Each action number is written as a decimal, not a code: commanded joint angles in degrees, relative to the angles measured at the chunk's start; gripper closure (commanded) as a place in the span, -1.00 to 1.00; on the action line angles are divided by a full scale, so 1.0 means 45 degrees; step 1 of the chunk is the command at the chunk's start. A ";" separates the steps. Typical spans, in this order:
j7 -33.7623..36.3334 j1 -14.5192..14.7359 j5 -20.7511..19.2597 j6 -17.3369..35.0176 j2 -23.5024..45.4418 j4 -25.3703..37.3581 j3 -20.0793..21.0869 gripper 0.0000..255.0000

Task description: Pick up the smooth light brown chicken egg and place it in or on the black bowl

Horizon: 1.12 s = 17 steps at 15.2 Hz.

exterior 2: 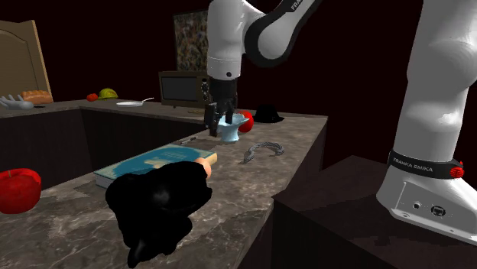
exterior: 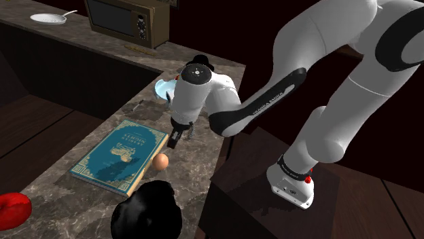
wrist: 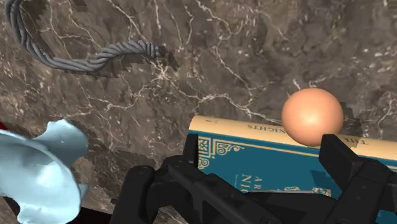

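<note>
A smooth light brown egg (exterior: 161,161) (wrist: 312,116) lies on the marble counter against the long edge of a teal book (exterior: 121,155) (wrist: 280,162). The black bowl (exterior: 146,210) (exterior 2: 157,199) sits just past the egg, at the counter's near end in the shoulder view. In the second exterior view a sliver of the egg (exterior 2: 204,161) peeks out behind the bowl. My gripper (exterior: 178,134) (exterior 2: 216,121) (wrist: 267,159) hovers open above the book's corner, short of the egg, and holds nothing. The egg lies just ahead of one finger (wrist: 348,167).
A grey twisted rope (wrist: 95,54) (exterior 2: 260,150) and a pale blue vessel (exterior: 164,88) (exterior 2: 232,130) lie behind the gripper. A red fruit (exterior: 12,209) sits beyond the bowl. A microwave (exterior: 129,20) and a pan (exterior: 49,18) stand on the back counter. The counter edge runs close beside the egg.
</note>
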 commanded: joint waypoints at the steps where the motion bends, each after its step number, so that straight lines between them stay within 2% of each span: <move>1: 0.1178 0.0175 -0.1513 0.0187 0.1204 0.0601 0.0189 -1.00; 7: 0.3652 0.1690 -0.4987 0.0057 0.4236 0.2484 -0.0310 -1.00; 15: 0.4545 0.2072 -0.6372 0.0608 0.5587 0.3026 -0.1097 -1.00; 17: 0.4545 0.2075 -0.6371 0.0609 0.5586 0.3026 -0.1101 -1.00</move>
